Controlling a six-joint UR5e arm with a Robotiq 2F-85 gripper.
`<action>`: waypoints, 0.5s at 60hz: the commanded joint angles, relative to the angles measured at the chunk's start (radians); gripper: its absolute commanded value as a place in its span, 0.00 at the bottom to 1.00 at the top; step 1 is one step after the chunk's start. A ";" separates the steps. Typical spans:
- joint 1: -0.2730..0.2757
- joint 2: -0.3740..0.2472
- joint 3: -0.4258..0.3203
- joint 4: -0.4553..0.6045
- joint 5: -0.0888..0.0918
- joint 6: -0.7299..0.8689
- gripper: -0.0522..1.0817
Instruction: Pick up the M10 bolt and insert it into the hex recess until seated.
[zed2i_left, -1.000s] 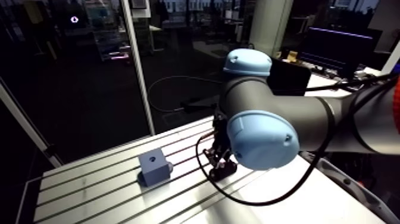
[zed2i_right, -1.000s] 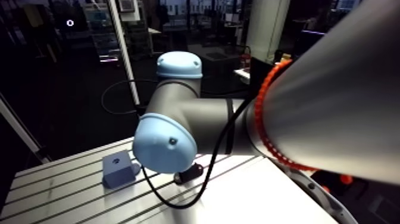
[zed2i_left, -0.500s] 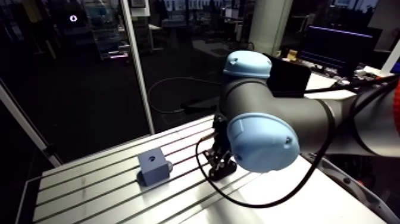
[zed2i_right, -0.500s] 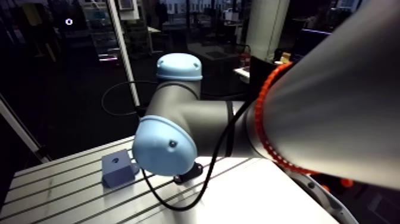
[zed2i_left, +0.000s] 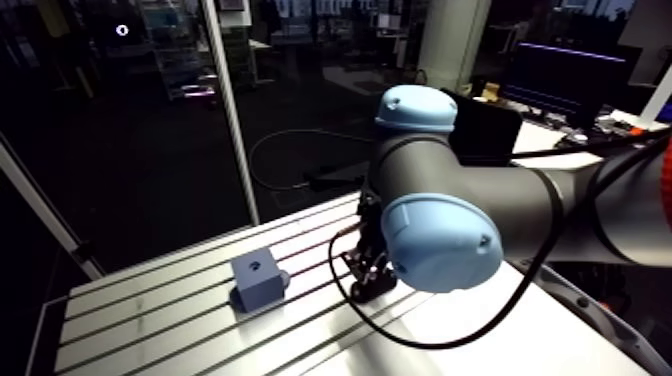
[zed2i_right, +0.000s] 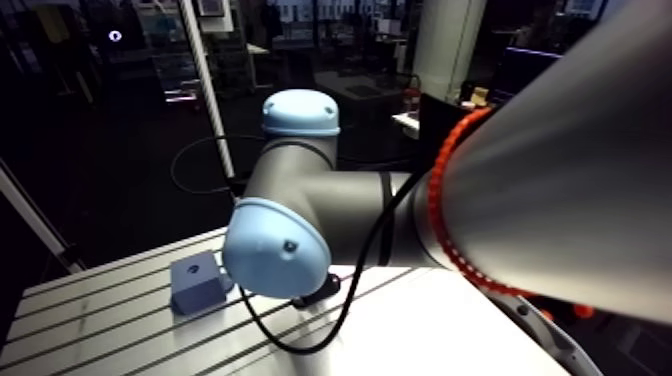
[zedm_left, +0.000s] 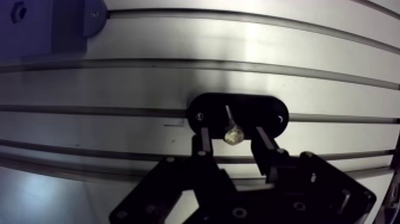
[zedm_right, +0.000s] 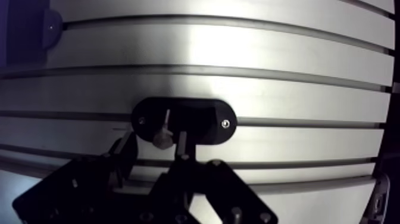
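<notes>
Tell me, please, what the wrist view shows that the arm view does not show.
Only the wrist view shows the M10 bolt standing in its black oval holder, between the fingers of the open gripper, with gaps on both sides. Only the arm view shows the arm's light-blue joint caps and the grey block whole, with the recess in its top. Both show that block and the slotted table.
</notes>
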 joint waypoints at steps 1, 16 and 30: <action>-0.012 0.001 0.001 -0.002 0.000 0.001 0.51; -0.018 0.001 0.001 -0.002 0.001 -0.002 0.51; -0.018 0.000 0.004 -0.002 0.001 -0.005 0.51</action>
